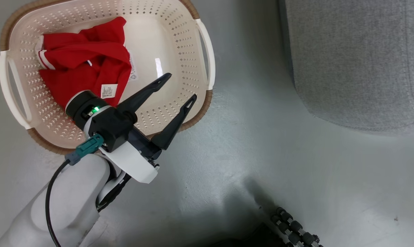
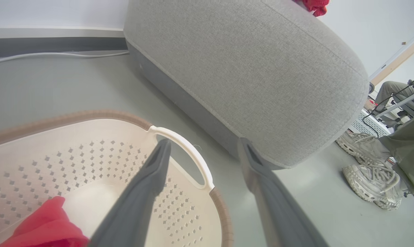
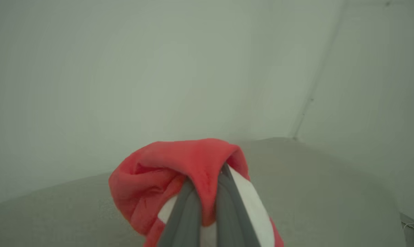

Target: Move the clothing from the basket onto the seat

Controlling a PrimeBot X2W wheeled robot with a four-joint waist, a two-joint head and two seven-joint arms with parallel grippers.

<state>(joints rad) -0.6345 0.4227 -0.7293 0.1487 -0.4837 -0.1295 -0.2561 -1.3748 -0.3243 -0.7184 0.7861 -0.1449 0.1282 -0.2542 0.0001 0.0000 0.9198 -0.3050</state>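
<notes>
The cream perforated basket (image 1: 179, 37) stands on the floor at the upper left, with one red piece of clothing (image 1: 83, 65) bunched in its left half. My left gripper (image 1: 180, 87) hovers over the basket's right front part, open and holding nothing. In the left wrist view its fingers (image 2: 148, 185) straddle the basket's white handle (image 2: 190, 151), and the red clothing (image 2: 46, 223) lies at the lower left. My right gripper (image 3: 207, 187) is shut on a second red garment (image 3: 166, 164) with white trim, held above the grey seat (image 3: 330, 192). The seat (image 1: 357, 58) fills the upper right.
A person's feet in pale sneakers (image 2: 371, 178) stand beside the sofa (image 2: 248, 68). A scrap of red fabric (image 2: 315, 6) shows on top of the sofa. Grey floor (image 1: 262, 154) lies between basket and sofa. Dark rollers (image 1: 296, 230) of my base sit at the bottom.
</notes>
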